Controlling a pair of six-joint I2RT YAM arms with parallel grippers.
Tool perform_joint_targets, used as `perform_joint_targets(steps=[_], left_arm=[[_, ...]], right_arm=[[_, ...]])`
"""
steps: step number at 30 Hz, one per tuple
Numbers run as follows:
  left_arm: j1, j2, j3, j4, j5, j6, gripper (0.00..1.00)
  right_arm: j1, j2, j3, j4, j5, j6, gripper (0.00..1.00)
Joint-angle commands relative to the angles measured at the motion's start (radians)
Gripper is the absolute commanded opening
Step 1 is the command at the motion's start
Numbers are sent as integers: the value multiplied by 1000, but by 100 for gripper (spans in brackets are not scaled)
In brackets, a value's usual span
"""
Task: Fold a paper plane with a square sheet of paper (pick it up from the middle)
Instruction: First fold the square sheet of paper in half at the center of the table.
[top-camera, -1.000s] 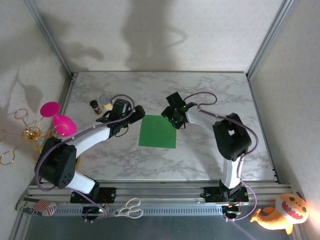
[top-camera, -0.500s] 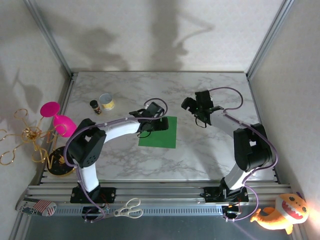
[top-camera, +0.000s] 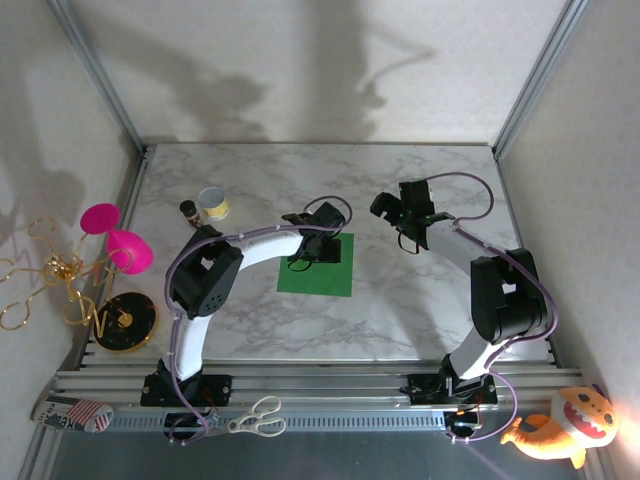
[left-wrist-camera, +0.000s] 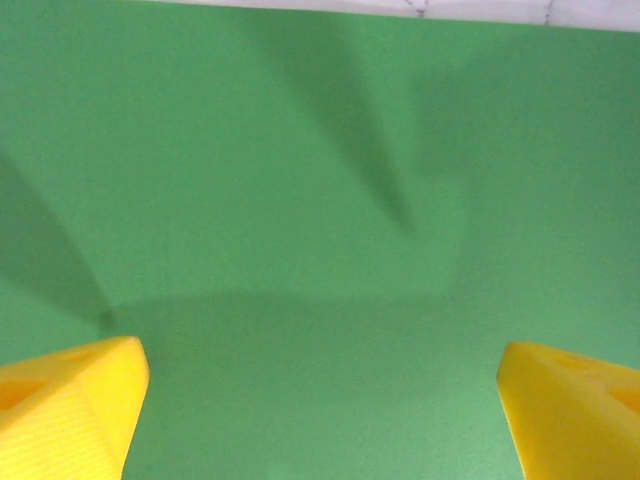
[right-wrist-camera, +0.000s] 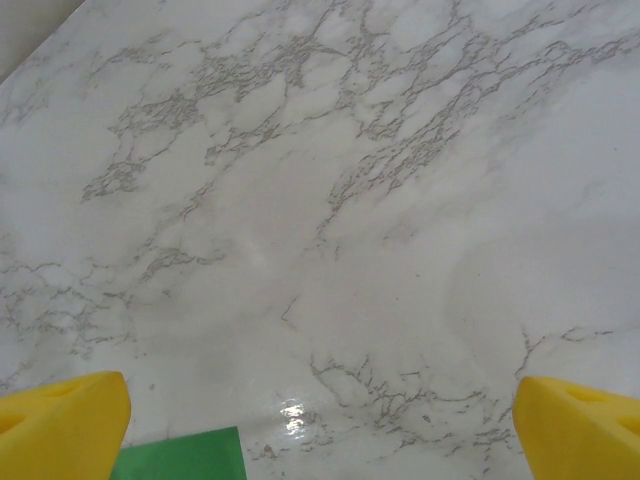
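**Left gripper (top-camera: 318, 245) spread wide over the sheet, right gripper (top-camera: 392, 210) wide over bare marble**

In the top view, at 9 o'clock beyond the table's left edge, stands a looping gold wire ornament (top-camera: 40, 270). Two magenta plastic cups (top-camera: 118, 238) sit just beside it. A round black disc with a gold centre (top-camera: 125, 320) lies at about 8 o'clock. On the white-and-grey marble tabletop (top-camera: 450, 180), toward 10 o'clock, a small dark bottle (top-camera: 188, 211) stands next to a short open tin can (top-camera: 212, 203). At 7 o'clock, on the metal rail in front of the arm bases, lie white-handled scissors (top-camera: 258, 418).

The left arm curves in from 8 o'clock and brings its gripper over the 11 o'clock part of the bright-green square sheet of paper (top-camera: 330, 278). The sheet lies flat and unfolded at the middle of the table, a shade toward 8 o'clock. In the left wrist view the green paper (left-wrist-camera: 300, 200) spreads below the camera. The yellow fingertips (left-wrist-camera: 70, 400) sit far apart at the bottom corners, and nothing is between them. Whether they touch the paper I cannot tell.

The right gripper hangs at 2 o'clock from the sheet, apart from it. In the right wrist view its yellow fingertips (right-wrist-camera: 60, 420) are spread just as wide over plain marble, holding nothing. One green corner of the sheet (right-wrist-camera: 180, 455) peeks in at 7 o'clock of that view.

At 5 o'clock, off the table, sits an orange shark plush toy (top-camera: 560, 425).
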Motion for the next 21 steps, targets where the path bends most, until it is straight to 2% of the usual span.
perform_joint_targets(steps=[1, 8, 15, 21], left_arm=[[-12, 28, 39, -61, -30, 21, 90], [-20, 46, 42, -63, -19, 23, 89], [-30, 82, 43, -99, -105, 7, 89], [-38, 112, 39, -106, -125, -13, 89]], right_arm=[[-4, 2, 7, 14, -12, -9, 99], [-3, 13, 11, 5, -16, -4, 99], [-4, 14, 11, -1, -20, 1, 98], [-4, 16, 13, -7, -13, 5, 98]])
